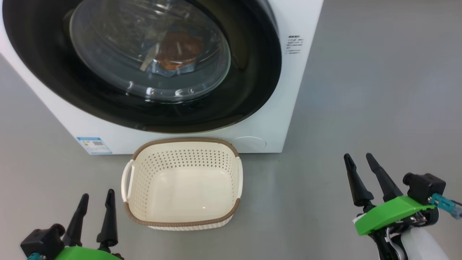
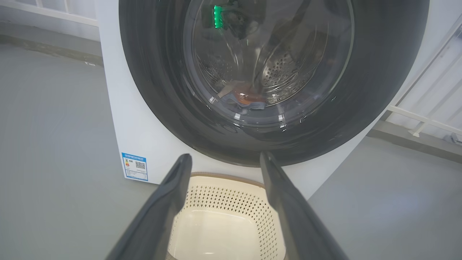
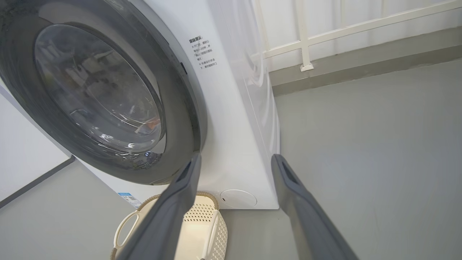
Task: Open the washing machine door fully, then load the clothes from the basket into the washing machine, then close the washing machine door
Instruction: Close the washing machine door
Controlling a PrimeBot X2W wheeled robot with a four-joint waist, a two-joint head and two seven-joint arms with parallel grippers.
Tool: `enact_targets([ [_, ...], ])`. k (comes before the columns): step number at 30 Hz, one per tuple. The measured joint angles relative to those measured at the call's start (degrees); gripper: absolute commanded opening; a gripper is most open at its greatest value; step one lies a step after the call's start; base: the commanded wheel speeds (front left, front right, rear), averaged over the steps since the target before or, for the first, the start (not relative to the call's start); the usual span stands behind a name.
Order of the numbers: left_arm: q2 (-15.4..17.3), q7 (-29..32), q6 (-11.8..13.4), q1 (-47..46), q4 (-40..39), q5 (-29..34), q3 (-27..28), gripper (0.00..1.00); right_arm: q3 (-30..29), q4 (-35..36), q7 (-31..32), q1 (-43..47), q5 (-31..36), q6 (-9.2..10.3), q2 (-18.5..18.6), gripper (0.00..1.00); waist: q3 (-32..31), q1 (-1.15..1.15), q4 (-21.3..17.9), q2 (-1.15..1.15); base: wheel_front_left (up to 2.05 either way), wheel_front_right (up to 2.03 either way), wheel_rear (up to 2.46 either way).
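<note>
**A:** What is the washing machine door (image 1: 249,72) made of?

**B:** A broad, glossy black ring around a bulging bowl of clear glass. It fills the upper left of the head view and lies flat against the washing machine (image 1: 288,90), a smooth white box. The frame's top edge cuts off the upper part of the ring.

**A:** And the clothes (image 1: 178,50)?

**B:** They are behind the glass, low in the perforated steel drum. I see a soft, crumpled heap of orange-brown with some blue-grey. Reflections blur it, so I cannot make out any prints or tell one garment from the other.

**A:** The basket (image 1: 184,140)?

**B:** It sits at lower centre on the matt grey floor (image 1: 361,90), just in front of the machine. It is a cream plastic rectangle with rounded corners, walls dotted with small holes, a brown woven-look rim, white loop handles and a smooth, shiny bottom.

**A:** The pincers?

**B:** The left gripper (image 1: 98,193) is at the lower left and the right gripper (image 1: 358,156) at the lower right. Each has two tapered dark fingers spread apart, over bare floor. The bottom edge cuts off the left one's green body.

**A:** Anything unreadable?

**B:** The blue label (image 1: 94,144) and the small print (image 1: 295,44) on the machine's front are too small to read.
</note>
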State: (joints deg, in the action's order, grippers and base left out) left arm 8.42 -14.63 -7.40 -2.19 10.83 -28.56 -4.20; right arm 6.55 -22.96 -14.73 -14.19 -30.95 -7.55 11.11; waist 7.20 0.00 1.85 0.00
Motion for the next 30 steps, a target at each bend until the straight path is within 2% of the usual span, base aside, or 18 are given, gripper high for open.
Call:
enact_targets([
  [14,1.18,0.00,0.00,2.14,0.31,0.08,1.18,1.00,-1.72,0.89,0.01,5.08,0.00,0.00,1.47,1.00,-1.97,0.00,-3.81,0.00,0.00,0.00,0.00],
  [30,1.15,0.00,0.00,2.28,1.00,1.64,1.55,1.00,-2.76,1.60,0.01,8.31,0.02,0.00,2.14,1.00,-2.26,0.00,-5.07,0.00,0.00,0.00,0.00],
])
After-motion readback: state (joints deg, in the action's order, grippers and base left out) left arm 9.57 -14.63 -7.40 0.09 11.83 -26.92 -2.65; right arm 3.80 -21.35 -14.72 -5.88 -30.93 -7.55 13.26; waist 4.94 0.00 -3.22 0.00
